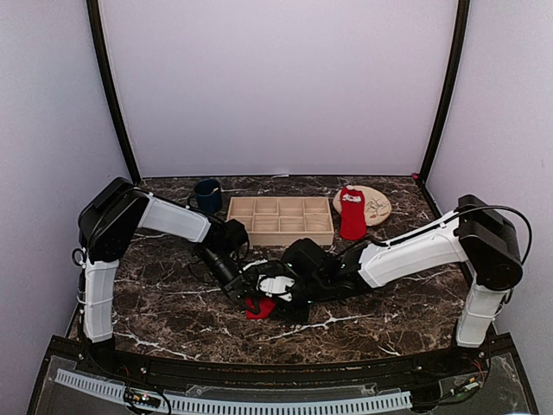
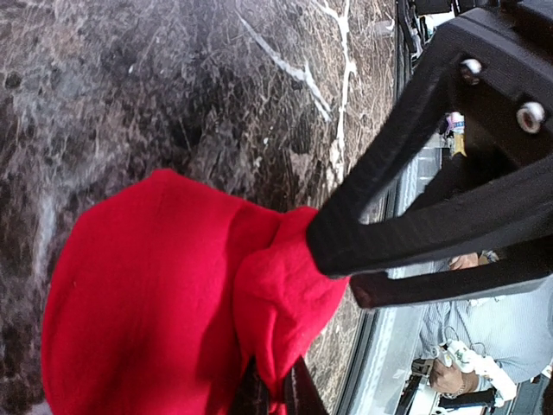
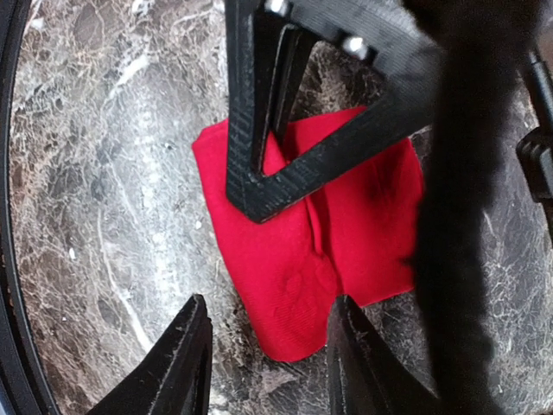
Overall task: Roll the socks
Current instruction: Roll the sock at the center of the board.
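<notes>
One red sock [image 1: 258,308] lies bunched on the marble near the front middle, where both arms meet. My left gripper [image 2: 276,393] is shut on a pinched fold of this sock [image 2: 155,294]. My right gripper [image 3: 270,303] stands open just above it, its fingers [image 3: 186,354] apart on either side of the narrow end of the sock [image 3: 294,259]. In the top view the left gripper [image 1: 249,296] and right gripper [image 1: 276,285] nearly touch. A second red sock [image 1: 352,212] with a white print lies flat at the back right, its top end over the plate's edge.
A wooden compartment tray [image 1: 281,220] stands at the back middle. A dark blue mug [image 1: 207,194] is to its left and a round tan plate [image 1: 373,206] to its right. The table's front edge [image 1: 259,363] runs close in front of the grippers.
</notes>
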`<action>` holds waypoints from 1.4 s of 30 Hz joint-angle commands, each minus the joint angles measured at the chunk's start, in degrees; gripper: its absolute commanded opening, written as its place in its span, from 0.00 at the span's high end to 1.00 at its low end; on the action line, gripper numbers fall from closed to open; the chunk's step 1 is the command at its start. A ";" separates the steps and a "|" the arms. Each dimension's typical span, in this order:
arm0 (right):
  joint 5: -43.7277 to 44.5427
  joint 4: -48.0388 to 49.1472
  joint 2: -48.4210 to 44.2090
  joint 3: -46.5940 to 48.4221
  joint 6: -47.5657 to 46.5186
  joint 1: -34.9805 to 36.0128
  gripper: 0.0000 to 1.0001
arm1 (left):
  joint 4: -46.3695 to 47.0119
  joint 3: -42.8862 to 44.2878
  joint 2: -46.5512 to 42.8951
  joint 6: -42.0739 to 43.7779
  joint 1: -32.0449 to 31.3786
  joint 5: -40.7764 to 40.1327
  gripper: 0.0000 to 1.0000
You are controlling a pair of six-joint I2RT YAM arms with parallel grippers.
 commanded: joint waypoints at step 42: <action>-12.64 -10.17 10.77 9.66 -0.27 -3.24 0.97 | 3.53 -5.23 -8.31 -6.73 1.38 -14.09 0.67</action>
